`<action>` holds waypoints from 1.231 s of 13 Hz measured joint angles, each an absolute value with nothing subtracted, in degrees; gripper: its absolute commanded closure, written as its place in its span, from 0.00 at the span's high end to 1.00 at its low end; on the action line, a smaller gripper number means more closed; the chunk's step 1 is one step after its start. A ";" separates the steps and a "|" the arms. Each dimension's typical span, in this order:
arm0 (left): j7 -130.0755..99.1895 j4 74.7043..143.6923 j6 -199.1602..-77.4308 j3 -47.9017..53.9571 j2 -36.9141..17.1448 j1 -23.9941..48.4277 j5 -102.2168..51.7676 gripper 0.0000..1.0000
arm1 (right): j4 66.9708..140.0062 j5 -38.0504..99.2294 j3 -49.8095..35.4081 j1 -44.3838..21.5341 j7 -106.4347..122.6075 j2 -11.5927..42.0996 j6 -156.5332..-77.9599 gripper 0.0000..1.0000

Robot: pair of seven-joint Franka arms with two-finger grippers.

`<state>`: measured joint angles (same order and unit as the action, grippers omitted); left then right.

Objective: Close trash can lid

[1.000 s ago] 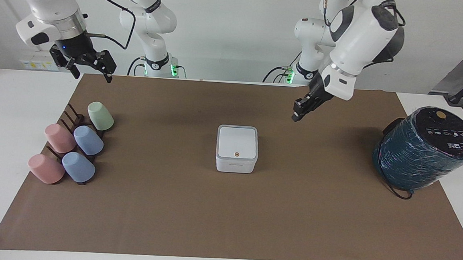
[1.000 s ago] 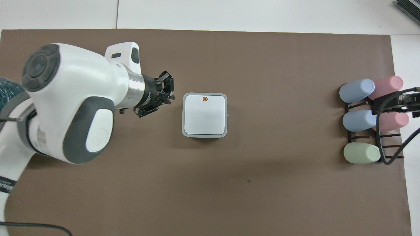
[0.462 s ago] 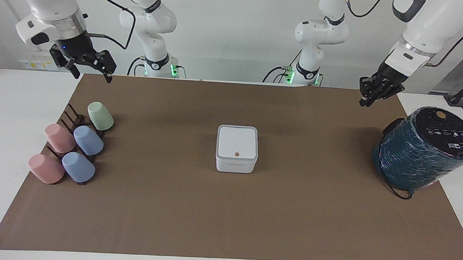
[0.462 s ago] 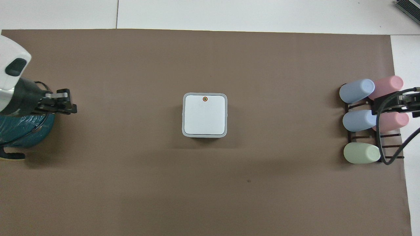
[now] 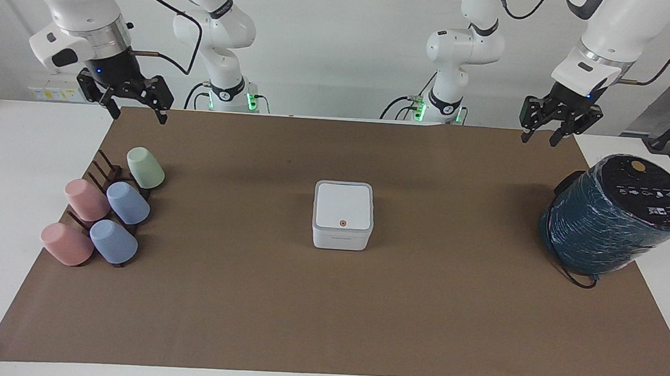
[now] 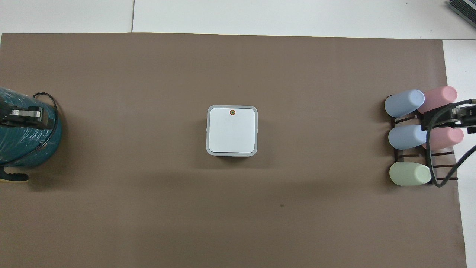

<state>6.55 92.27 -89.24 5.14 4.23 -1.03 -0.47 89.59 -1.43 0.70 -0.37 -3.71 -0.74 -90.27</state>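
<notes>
The trash can (image 5: 342,216) is seen near the middle of the brown mat (image 5: 328,304) that covers the surface (image 5: 23,151), with the lid (image 5: 342,205) lying flat and shut on top of it, the small gold dot being placed at the lid's edge farthest from the robots. Both grippers are held up in the air, well apart from the trash can and touching nothing. The left gripper (image 5: 553,131) is raised over the mat's edge at the left arm's end of the surface, close to the dark teal cylindrical appliance (image 5: 615,214); its fingers are spread apart and nothing is held between them. The right gripper (image 5: 138,108) is raised over the mat's corner at the right arm's end, above the rack of cups (image 5: 104,209), with its fingers likewise parted and empty. The trash can is thus left roughly midway between the two grippers. In the overhead view only a small part of the left gripper (image 6: 23,116) is shown, laid over the appliance at the frame's edge, and the right gripper (image 6: 452,117) is cut off at the opposite edge, so its fingers cannot be made out there. The underside of the lid and the inside of the trash can are hidden. Part of the appliance is cut off in the overhead view, and the markings on its top cannot be read.
</notes>
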 measured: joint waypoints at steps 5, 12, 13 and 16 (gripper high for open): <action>6.66 92.28 -89.20 5.21 4.23 -1.03 -0.30 1.00 | 90.49 -1.43 0.59 -0.41 -3.71 -1.41 -91.37 1.00; 6.66 92.28 -89.21 5.20 4.23 -1.03 -0.29 1.00 | 90.63 -1.43 0.59 -0.41 -3.71 -1.85 -91.11 1.00; 6.66 92.28 -89.21 5.20 4.23 -1.03 -0.29 1.00 | 90.63 -1.43 0.59 -0.41 -3.71 -2.02 -90.63 1.00; 6.13 92.28 -89.21 5.21 4.23 -1.03 -0.29 1.00 | 90.63 -1.43 0.59 -0.41 -3.71 -2.78 -89.31 1.00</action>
<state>6.13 92.28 -89.21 5.21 4.23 -1.03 -0.29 90.63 -1.43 0.59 -0.41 -3.71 -2.78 -89.31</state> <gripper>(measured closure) 0.000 0.000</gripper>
